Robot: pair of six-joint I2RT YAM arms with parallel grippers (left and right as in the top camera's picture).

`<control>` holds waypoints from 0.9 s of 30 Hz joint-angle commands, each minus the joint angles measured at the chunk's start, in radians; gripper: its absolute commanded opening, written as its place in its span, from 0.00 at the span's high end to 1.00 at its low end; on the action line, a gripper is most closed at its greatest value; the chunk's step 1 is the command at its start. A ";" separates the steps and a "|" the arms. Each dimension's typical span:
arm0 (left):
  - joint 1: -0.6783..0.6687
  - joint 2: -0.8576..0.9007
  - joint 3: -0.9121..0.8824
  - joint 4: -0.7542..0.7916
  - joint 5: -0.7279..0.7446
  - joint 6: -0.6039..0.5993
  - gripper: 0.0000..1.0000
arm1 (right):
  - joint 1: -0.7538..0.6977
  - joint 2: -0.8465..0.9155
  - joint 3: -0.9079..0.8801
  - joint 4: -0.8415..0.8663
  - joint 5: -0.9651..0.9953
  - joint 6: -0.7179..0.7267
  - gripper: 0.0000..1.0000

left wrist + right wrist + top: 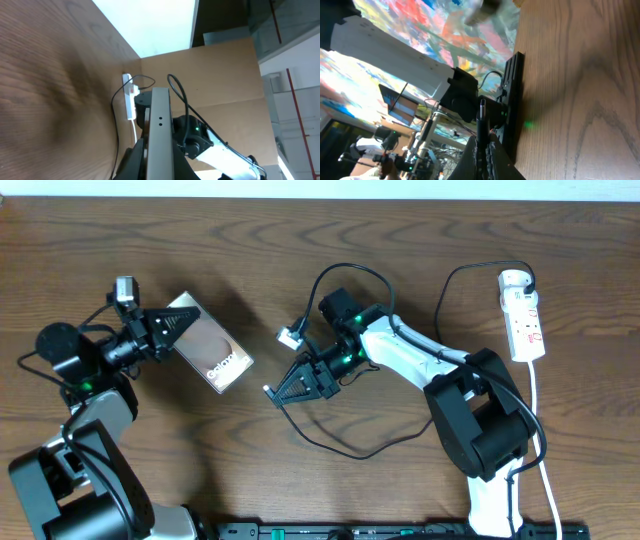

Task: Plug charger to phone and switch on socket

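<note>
The phone [213,345], a brown-bronze slab with white lettering, is held at its upper left end by my left gripper [172,323], which is shut on it. In the left wrist view the phone [160,112] shows edge-on as a grey bar between the jaws of the left gripper [159,152]. My right gripper [283,388] is shut on the plug end of the charger [345,448]; the tip points left toward the phone, a short gap away. In the right wrist view the black charger plug [481,117] sticks up from the right gripper [482,146]. The white socket [522,315] lies at the far right, also seen as the socket [130,97].
The socket's white cord [541,442] runs down the right side of the table. A thicker robot cable with a white connector [290,335] loops above the right gripper. The right arm's white link [410,358] lies across the table's middle. A cardboard wall [220,75] stands behind the socket.
</note>
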 commanded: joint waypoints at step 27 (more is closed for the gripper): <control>-0.063 0.003 0.004 0.007 0.007 0.074 0.93 | 0.038 -0.018 0.036 0.210 -0.047 0.206 0.99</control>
